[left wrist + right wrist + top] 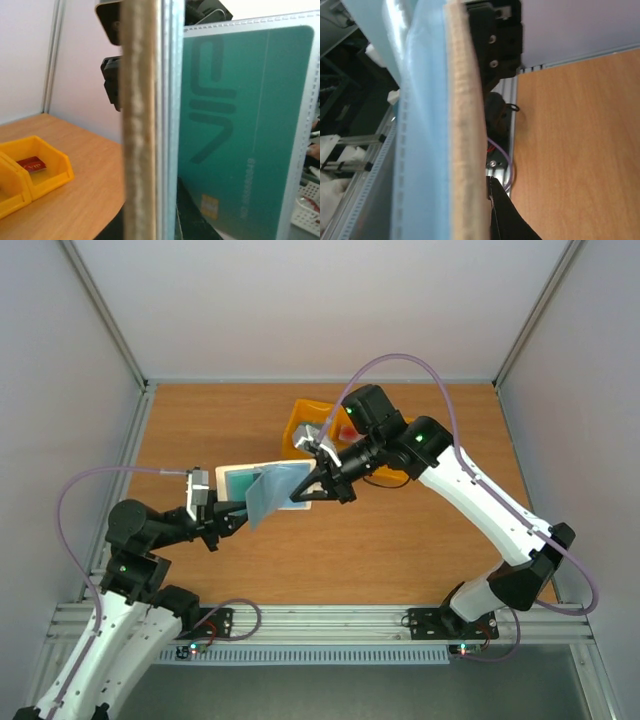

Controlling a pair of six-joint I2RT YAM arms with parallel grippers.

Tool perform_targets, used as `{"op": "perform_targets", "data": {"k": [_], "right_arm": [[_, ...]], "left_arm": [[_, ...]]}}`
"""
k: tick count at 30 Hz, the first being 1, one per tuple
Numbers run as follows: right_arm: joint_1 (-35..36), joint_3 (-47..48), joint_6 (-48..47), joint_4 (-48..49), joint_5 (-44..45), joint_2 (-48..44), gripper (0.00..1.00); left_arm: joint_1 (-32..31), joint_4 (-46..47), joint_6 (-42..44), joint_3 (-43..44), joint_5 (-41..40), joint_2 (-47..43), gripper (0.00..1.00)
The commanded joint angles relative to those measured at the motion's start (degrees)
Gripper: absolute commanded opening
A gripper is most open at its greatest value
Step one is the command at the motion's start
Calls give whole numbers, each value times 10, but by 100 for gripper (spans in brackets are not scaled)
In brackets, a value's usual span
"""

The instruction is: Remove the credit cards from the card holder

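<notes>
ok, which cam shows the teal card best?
Left wrist: the teal card is large and face-on, its print readable. Top external shows it small and from above. Right wrist shows only the card holder edge-on, no card.

Open card holder [268,490] held above the middle of the table [420,540], between two grippers.

Seen from above, the left gripper [230,508] clamps the holder's edge at 8 o'clock, and the right gripper [312,485] clamps the opposite edge at 3 o'clock. A card [240,125] sits inside the holder's sleeve, on the side facing the left wrist camera. The compartment tray [303,425] rests on the table at 1 o'clock from the holder, behind the right gripper. A second card [32,164] lies in one of its compartments.
</notes>
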Motion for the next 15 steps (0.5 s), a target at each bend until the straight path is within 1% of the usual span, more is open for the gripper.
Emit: {"op": "perform_targets", "data": {"k": [1,2,4,5,7,8,9,10,11,12,14,15], "right_arm": [[2,-15,27,71,41,8,2],[2,-24,27,75,48,5,3],[-2,-41,29,83,64,-2,10],[-6,-50,32,88,71,-6,17],[-18,-68,40,94,93,-17,41],[-26,-77,43,93,108,-25,49],[-37,-88,47,92,126,-34,55],[-49,-99,53,91,151,-49,59],[-61,-111,57,91,180,-62,62],[-73,-121,61,91,217,-76,64],[-96,-141,69,90,277,-100,66],[-103,-146,72,89,301,-109,66]], "left_arm": [[-4,-75,39,20,-30,-11,0],[-4,-111,55,29,-45,-15,0],[-5,-180,111,48,-89,-23,0],[-4,-214,131,56,-115,-26,0],[-4,-283,188,73,-178,-27,0],[-4,-315,239,81,-212,-25,0],[-4,-351,289,88,-251,-21,0],[-4,-383,326,94,-286,-17,0],[-4,-411,385,99,-323,-14,0],[-5,-435,420,103,-365,-11,0],[-6,-475,517,113,-425,3,0],[-7,-488,544,119,-449,13,0]]}}
